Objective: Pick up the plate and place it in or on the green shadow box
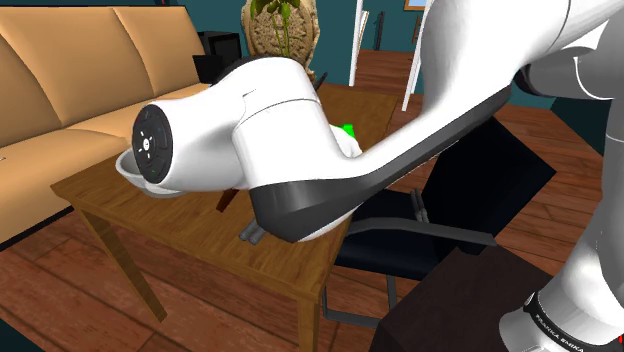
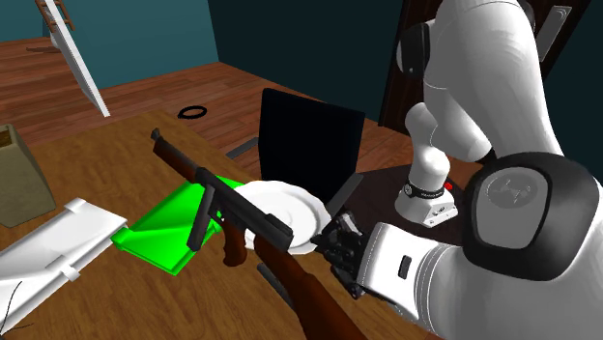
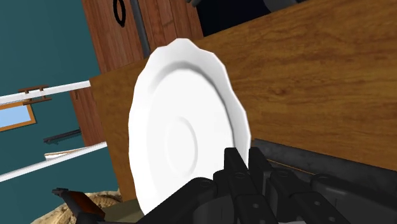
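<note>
Flanking sofa [image 1: 60, 90]: tan, along the shoulder view's left, just beside the table
Table [image 1: 150, 222]: brown wood with square legs; it carries the gun and the green box
Arm [image 1: 280, 140]: white with dark joints, stretched low over the table from the shoulder view's right to its left
Chair [image 1: 490, 175]: black, pushed up against the table edge on the stand's side
Gun [image 2: 246, 220]: long, black metal with brown wooden stock and grip, lying slantwise across the tabletop; its middle crosses the green box and passes in front of the plate in the second exterior view
Green box [image 2: 159, 227]: bright green, flat and shallow, lying on the table under the gun's magazine
Plate [image 2: 290, 214]: plain white with a scalloped rim, at the box's corner nearest the gripper, not inside it; whether it touches the table I cannot tell
Gripper [image 2: 333, 241]: black, level with the plate, its fingers closed on the plate's rim; the wrist view shows the rim clasped between them
</note>
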You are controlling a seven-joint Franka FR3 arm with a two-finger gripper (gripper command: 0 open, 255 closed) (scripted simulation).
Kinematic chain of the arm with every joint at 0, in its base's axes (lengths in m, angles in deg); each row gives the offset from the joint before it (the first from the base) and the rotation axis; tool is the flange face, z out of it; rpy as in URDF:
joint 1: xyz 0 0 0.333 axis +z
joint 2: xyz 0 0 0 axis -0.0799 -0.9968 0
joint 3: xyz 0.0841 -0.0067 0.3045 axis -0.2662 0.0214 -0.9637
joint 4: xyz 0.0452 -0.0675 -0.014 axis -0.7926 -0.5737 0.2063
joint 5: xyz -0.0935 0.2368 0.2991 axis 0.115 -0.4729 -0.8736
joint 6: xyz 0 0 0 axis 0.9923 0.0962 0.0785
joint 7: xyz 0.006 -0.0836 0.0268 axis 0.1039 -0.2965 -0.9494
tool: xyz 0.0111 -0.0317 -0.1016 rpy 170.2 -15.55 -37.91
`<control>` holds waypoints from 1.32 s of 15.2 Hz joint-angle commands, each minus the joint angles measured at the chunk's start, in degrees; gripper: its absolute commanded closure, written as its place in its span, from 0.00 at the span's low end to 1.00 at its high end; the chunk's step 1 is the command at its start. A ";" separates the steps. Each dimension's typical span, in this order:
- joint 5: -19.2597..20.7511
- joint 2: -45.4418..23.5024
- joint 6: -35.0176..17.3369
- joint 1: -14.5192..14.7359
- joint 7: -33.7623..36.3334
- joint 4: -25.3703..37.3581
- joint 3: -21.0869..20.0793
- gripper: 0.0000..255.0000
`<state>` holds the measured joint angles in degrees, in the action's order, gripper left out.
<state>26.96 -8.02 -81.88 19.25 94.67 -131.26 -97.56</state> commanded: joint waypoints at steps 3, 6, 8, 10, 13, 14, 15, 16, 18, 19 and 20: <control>-0.21 1.25 1.25 -0.03 -1.96 1.38 -0.29 1.00; -0.16 1.86 2.33 0.14 -3.51 2.80 -0.41 1.00; -0.09 2.17 2.98 0.27 -4.41 3.67 -0.46 1.00; 0.89 2.49 0.90 -1.74 -6.28 3.47 0.34 1.00; 2.50 2.46 -2.04 -4.42 -9.02 3.78 1.64 1.00; 3.08 2.32 -2.96 -5.22 -9.92 4.04 2.10 1.00; 3.67 2.12 -3.85 -5.99 -10.81 4.39 2.56 1.00; 4.28 1.85 -4.72 -6.71 -11.70 4.82 3.04 1.00; 5.53 1.11 -6.37 -8.04 -13.48 5.93 4.00 1.00; 6.17 0.65 -7.15 -8.64 -14.38 6.61 4.49 1.00; 6.83 0.13 -7.91 -9.21 -15.27 7.38 4.98 1.00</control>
<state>32.98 -7.34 -88.95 10.65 80.49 -124.84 -93.12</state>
